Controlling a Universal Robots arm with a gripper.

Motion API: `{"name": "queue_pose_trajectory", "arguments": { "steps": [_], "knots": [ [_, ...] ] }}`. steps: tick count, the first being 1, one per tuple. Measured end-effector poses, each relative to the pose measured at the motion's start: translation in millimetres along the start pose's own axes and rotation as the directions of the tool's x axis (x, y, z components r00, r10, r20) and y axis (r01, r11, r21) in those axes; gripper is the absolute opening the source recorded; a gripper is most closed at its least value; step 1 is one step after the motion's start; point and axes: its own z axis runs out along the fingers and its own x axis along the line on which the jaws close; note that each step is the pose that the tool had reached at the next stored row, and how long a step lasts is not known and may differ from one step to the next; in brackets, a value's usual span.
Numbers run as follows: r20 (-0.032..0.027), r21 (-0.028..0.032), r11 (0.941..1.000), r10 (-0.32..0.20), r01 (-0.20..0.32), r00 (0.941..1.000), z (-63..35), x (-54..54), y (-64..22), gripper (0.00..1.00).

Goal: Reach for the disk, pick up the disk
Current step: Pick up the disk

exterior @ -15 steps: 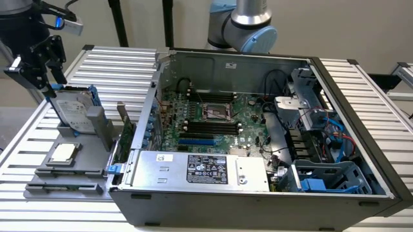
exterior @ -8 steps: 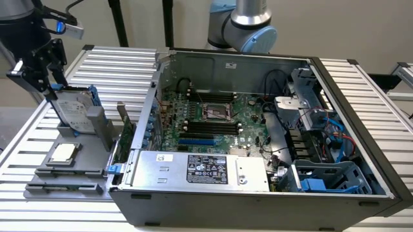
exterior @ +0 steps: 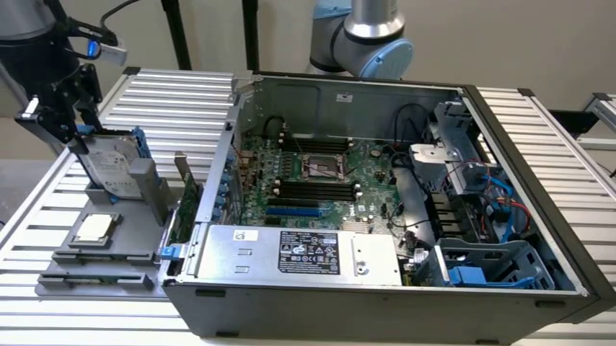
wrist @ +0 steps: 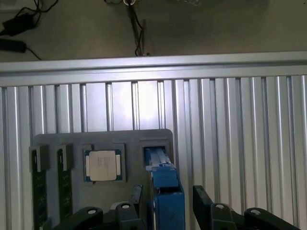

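Note:
The disk (exterior: 109, 167) stands on edge in a slot of the grey holder tray (exterior: 97, 270), at the exterior view's left, beside the open computer case. Its silver face with the white label shows, with the blue carrier frame along its edges. My gripper (exterior: 81, 134) comes down over the disk's top corner. In the wrist view the disk (wrist: 166, 194) shows edge-on as a blue strip, and my gripper (wrist: 169, 195) is open. Its black fingers (wrist: 201, 197) stand one on each side of the strip, with a gap on both sides.
A small square CPU chip (exterior: 97, 228) (wrist: 102, 166) lies flat in the same tray, and memory sticks (wrist: 38, 189) lie beside it. The open computer case (exterior: 385, 180) with its silver power supply box (exterior: 298, 252) stands close by. The ribbed aluminium table (wrist: 230, 134) runs all around.

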Motion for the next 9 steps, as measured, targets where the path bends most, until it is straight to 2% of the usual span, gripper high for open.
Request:
{"name": "queue_pose_trajectory", "arguments": {
  "steps": [5,9],
  "knots": [
    [0.005,-0.0003,1.0,0.0,0.0,1.0,2.4,0.2,1.2,0.54],
    [0.0054,-0.0007,1.0,-0.006,0.006,1.0,3.2,0.2,1.6,0.54]
  ]
}}
